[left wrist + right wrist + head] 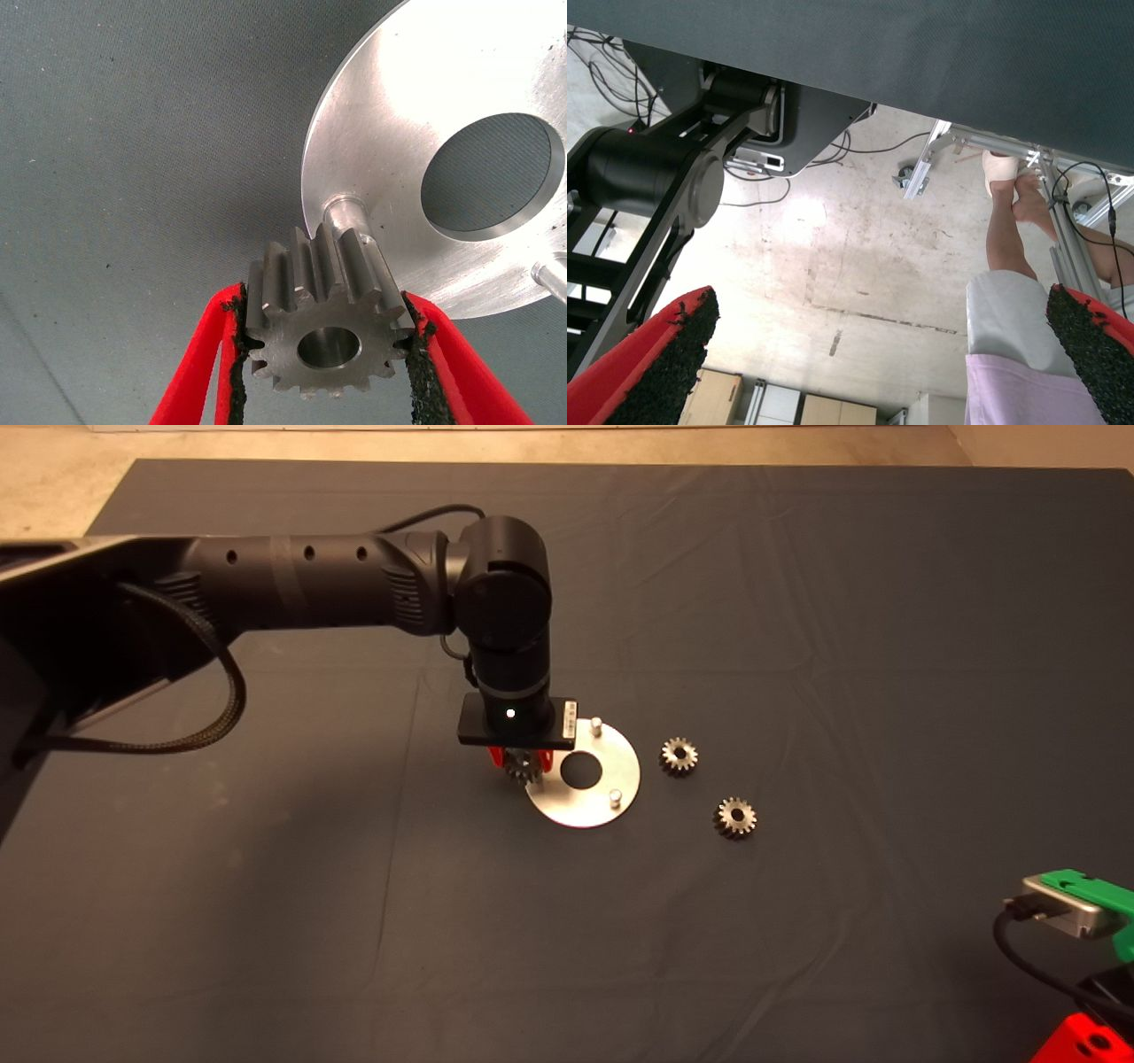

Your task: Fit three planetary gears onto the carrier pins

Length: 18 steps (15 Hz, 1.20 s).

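One gear held over the disc's near pin, two more waiting on the mat.

The left arm (354, 584) reaches across the dark mat (797, 602), and the left gripper (323, 354) is clamped on a planetary gear (323, 323) just above a carrier pin (341, 212) at the disc's (611, 771) edge. Two other gears (679, 755) (734, 817) lie flat just beside the disc. The right gripper (881, 354) sits parked at the mat's lower right, fingers spread wide, a person's legs (1010, 257) showing beyond.

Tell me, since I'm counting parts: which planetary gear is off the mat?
The planetary gear clamped in the left gripper, by the disc; two others lie on the mat.
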{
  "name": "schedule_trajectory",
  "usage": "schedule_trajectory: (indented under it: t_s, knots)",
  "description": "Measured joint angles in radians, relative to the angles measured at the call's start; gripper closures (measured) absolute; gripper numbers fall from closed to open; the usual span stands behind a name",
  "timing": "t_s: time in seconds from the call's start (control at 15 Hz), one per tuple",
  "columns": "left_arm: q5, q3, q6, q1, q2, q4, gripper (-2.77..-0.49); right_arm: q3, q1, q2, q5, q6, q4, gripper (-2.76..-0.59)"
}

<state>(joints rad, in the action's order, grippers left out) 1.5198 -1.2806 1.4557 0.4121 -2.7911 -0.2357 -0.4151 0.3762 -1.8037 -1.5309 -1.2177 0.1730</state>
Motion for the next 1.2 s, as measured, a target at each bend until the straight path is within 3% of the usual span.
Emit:
schedule_trajectory:
  t_s: [1.2]
  knots:
    - [0.0,-0.002,-0.004,-0.008,-0.015,-0.001,-0.94,0.0,0.0,0.0,0.0,0.0,0.0,-2.76]
